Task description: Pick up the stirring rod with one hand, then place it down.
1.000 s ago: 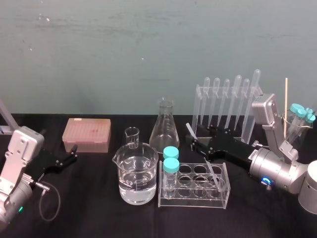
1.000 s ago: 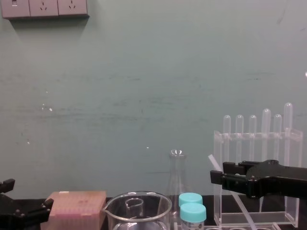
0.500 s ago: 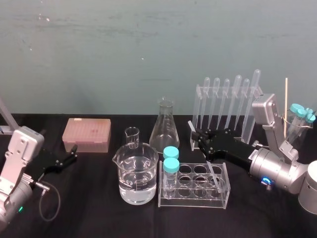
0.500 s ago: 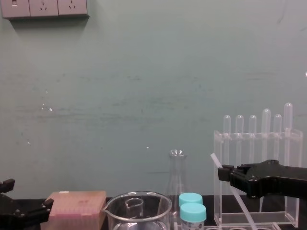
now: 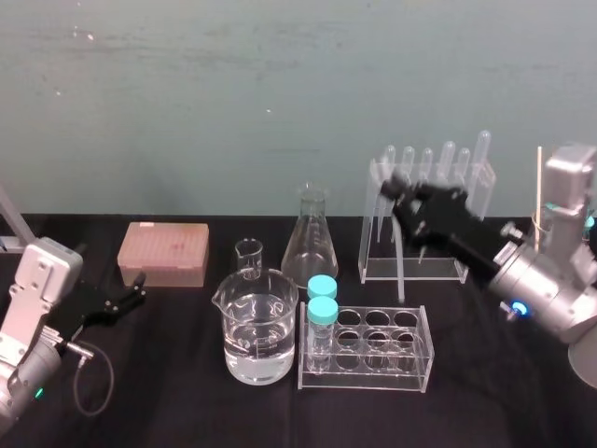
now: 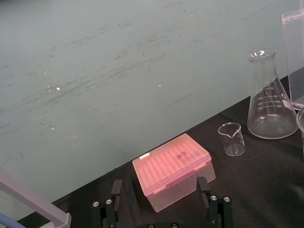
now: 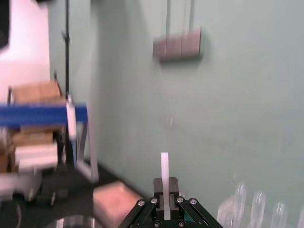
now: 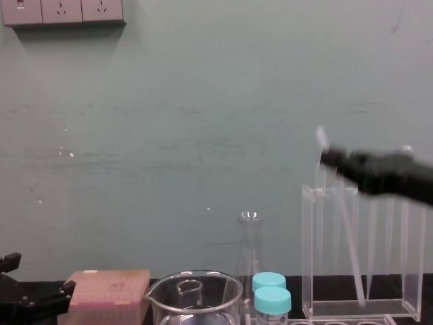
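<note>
Gripping the stirring rod [image 5: 399, 261] near its top in my right hand [image 5: 396, 193], rod tilted, clear of the bench [image 5: 187, 401] before the pipette stand [image 5: 429, 273]; left hand [image 5: 126, 300] wide, parked beside pink box [image 5: 163, 252]

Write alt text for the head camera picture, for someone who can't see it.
The right gripper holds the stirring rod nearly upright in the air, its lower end just above a clear tube rack on a black table. The left gripper sits open at far left.
</note>
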`<move>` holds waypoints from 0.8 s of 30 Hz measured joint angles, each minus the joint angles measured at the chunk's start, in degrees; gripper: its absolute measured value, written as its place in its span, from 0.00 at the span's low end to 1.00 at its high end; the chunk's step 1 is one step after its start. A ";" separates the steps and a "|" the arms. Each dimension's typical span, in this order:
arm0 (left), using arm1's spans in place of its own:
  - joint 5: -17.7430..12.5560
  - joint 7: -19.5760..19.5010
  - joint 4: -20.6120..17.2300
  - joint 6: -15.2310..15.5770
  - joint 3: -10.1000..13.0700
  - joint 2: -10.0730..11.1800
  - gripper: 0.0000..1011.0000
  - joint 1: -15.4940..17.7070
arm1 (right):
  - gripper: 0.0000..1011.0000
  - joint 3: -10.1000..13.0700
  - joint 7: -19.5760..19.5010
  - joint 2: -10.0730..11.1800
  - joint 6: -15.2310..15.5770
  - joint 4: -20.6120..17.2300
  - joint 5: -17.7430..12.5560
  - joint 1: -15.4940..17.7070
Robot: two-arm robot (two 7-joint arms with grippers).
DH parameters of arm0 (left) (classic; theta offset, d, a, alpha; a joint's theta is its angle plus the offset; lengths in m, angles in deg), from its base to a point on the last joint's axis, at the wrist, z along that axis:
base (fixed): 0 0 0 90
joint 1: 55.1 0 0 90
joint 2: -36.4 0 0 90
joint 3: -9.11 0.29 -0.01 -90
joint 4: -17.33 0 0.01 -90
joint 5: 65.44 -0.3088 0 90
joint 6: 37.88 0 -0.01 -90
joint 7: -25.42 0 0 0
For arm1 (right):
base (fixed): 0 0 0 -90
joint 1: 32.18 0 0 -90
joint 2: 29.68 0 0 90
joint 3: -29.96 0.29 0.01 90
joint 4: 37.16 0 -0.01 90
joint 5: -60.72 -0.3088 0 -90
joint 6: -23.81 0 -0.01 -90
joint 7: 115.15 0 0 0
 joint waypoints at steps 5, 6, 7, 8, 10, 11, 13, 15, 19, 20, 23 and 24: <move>0.00 0.00 0.00 0.00 0.00 0.00 0.99 0.00 | 0.06 2.92 2.06 -0.76 -5.52 -2.63 -2.36 1.04; 0.00 0.00 0.00 0.00 0.00 0.00 0.99 0.00 | 0.06 4.01 4.21 -1.05 -8.84 -3.08 -3.67 1.53; 0.00 0.00 0.00 0.00 0.00 0.00 0.99 0.00 | 0.06 4.01 4.21 -1.05 -8.84 -3.08 -3.67 1.53; 0.00 0.00 0.00 0.00 0.00 0.00 0.99 0.00 | 0.06 4.53 5.72 -1.22 -10.67 -3.02 -4.51 1.75; 0.00 0.00 0.00 0.00 0.00 0.00 0.99 0.00 | 0.06 4.87 7.09 -1.31 -11.63 -2.60 -5.46 1.97; 0.00 0.00 0.00 0.00 0.00 0.00 0.99 0.00 | 0.06 5.01 7.97 -1.33 -12.01 -2.25 -6.01 2.24; 0.00 0.00 0.00 0.00 0.00 0.00 0.99 0.00 | 0.06 5.03 8.64 -1.08 -12.08 -1.71 -6.09 2.79; 0.00 0.00 0.00 0.00 0.00 0.00 0.99 0.00 | 0.06 4.91 8.75 -0.76 -11.81 -1.31 -5.82 3.23; 0.00 0.00 0.00 0.00 0.00 0.00 0.99 0.00 | 0.06 4.46 8.46 0.03 -10.32 -0.21 -4.63 4.09; 0.00 0.00 0.00 0.00 0.00 0.00 0.99 0.00 | 0.06 4.34 7.87 0.21 -9.75 0.14 -3.97 4.33; 0.00 0.00 0.00 0.00 0.00 0.00 0.99 0.00 | 0.06 4.23 6.83 0.39 -8.94 0.50 -3.06 4.59; 0.00 0.00 0.00 0.00 0.00 0.00 0.99 0.00 | 0.06 4.22 6.82 0.38 -8.92 0.53 -3.06 4.60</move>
